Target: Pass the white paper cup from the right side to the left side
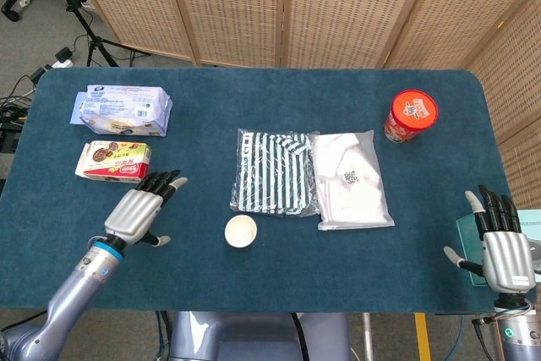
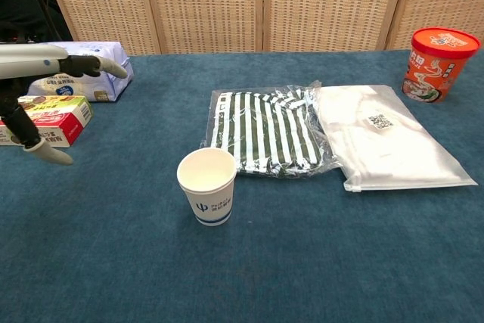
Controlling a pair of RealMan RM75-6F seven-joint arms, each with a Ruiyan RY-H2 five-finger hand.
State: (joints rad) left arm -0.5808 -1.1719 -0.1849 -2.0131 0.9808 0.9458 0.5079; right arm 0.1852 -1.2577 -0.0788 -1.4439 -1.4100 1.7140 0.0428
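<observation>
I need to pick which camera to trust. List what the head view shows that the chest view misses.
Only the head view shows the right hand, open at the table's right edge, and a teal box beside it. Only the chest view shows the logo on the white paper cup. Both show the cup, the open left hand, the striped bag and the red noodle cup.

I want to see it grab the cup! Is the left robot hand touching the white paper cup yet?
Apart. The head view shows bare blue tablecloth between the left robot hand and the white paper cup.
</observation>
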